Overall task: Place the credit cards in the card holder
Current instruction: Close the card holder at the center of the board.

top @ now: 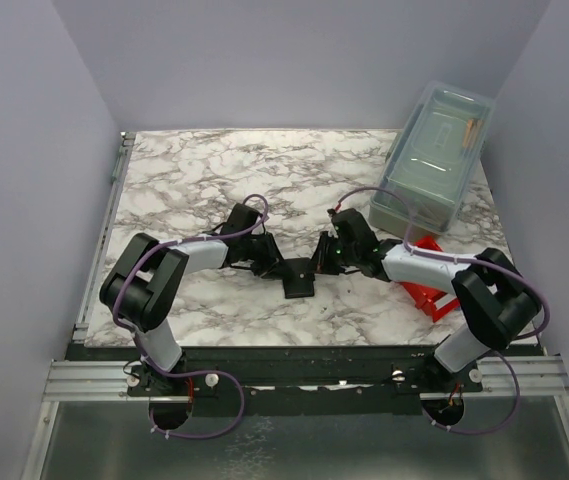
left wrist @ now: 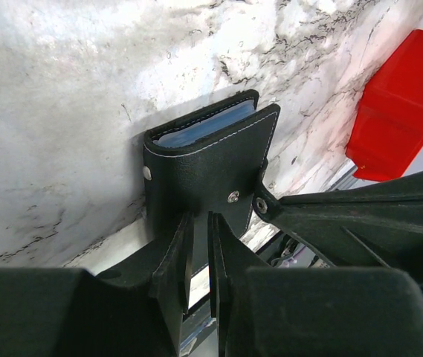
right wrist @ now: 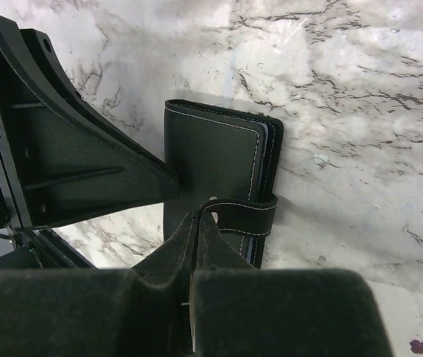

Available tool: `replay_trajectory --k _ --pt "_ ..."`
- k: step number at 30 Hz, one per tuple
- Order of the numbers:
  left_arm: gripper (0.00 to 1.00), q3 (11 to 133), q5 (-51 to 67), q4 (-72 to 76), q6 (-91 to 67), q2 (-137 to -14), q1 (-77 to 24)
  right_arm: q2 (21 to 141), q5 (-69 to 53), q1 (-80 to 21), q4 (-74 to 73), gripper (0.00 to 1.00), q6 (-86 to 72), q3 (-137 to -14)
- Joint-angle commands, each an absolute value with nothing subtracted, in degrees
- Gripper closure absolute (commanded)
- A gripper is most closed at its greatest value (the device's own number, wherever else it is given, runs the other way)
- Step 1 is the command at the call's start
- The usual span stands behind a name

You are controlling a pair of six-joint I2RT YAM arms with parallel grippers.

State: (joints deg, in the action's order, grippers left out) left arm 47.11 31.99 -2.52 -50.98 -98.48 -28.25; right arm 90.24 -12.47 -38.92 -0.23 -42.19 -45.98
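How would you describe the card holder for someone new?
On the marble table, look front and centre, where the left gripper and right gripper meet. The card holder sits there: a small flat black wallet with pale stitching, a snap strap and blue-grey inside. Unlike the red bin and clear lidded box to its right, it is black and far smaller.

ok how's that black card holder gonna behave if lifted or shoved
Probably floppy at the fold: the card holder is a soft-looking stitched cover over blue-grey leaves, so it may splay open if lifted by one flap. Likely light, being thin. Lying flat on the marble table, it should slide rather than tip or roll.
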Motion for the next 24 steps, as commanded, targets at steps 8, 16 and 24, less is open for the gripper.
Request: replay_trajectory --k 8,16,24 --pt "0.80 46.98 30.32 -3.87 -50.38 -99.08 -28.68 94.25 -16.26 -38.73 1.68 1.00 -42.19 -47.89" --pt "0.80 46.78 30.32 -3.78 -50.45 -98.82 -28.65 95.46 -15.34 -38.72 -1.83 1.00 -41.23 -49.22" --pt "0.80 46.89 30.41 -3.78 -50.43 -98.83 -28.65 97.34 -16.43 -38.72 -2.23 1.00 -40.78 -50.02"
